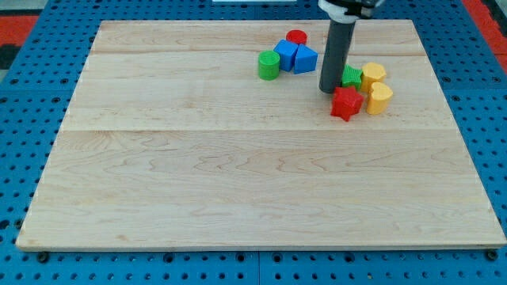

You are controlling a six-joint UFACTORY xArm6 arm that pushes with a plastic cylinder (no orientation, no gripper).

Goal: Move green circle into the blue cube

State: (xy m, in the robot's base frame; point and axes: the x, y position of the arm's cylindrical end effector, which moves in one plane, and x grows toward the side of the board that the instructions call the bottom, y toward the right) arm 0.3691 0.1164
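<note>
The green circle (268, 65) is a short green cylinder at the view's top middle. It stands just left of two blue blocks: a blue triangle-like block (286, 55) and the blue cube (304, 58). It looks to touch the nearer blue block. A red cylinder (296, 37) stands behind them. My tip (328, 89) is on the board right of the blue cube, beside a green star-like block (351, 77) and above a red star block (346, 103). The tip is clear of the green circle.
A yellow block (373, 74) and a second yellow block (380, 97) stand right of the red star. The wooden board (238, 174) lies on a blue pegboard table (24, 47).
</note>
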